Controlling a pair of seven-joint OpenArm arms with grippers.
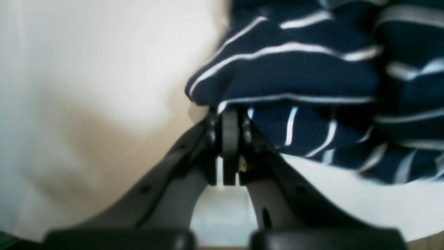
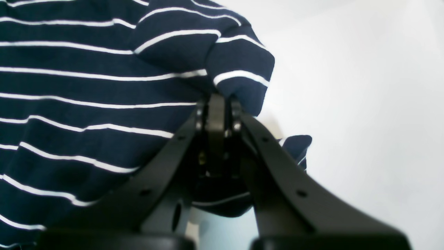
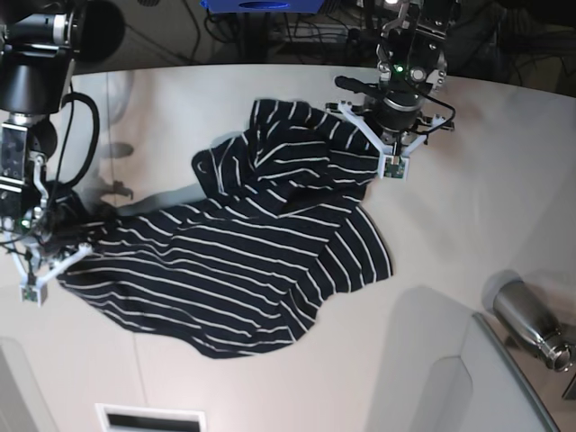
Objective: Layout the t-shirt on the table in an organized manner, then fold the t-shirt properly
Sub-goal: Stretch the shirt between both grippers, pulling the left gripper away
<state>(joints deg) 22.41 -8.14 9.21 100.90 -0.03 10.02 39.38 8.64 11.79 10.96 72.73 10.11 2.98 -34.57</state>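
While the striped navy t-shirt (image 3: pixel 243 261) lies crumpled and spread slantwise across the white table (image 3: pixel 486 180), both arms have a pinch on its edges. Nearest in the base view, low at that view's left, the right gripper (image 2: pixel 216 104) has its jaws pressed together on a bunched fold of the fabric, the wrist view showing cloth gathered above and spilling below the fingertips. A steel bottle (image 3: pixel 531 326) lies on its side near the right edge, well apart from the garment, just beside a grey panel (image 3: pixel 468 387). Farther back, at the view's upper right, the left gripper (image 1: pixel 229 114) is clamped on a rolled hem, its black fingers (image 1: pixel 230 139) meeting under the stripes.
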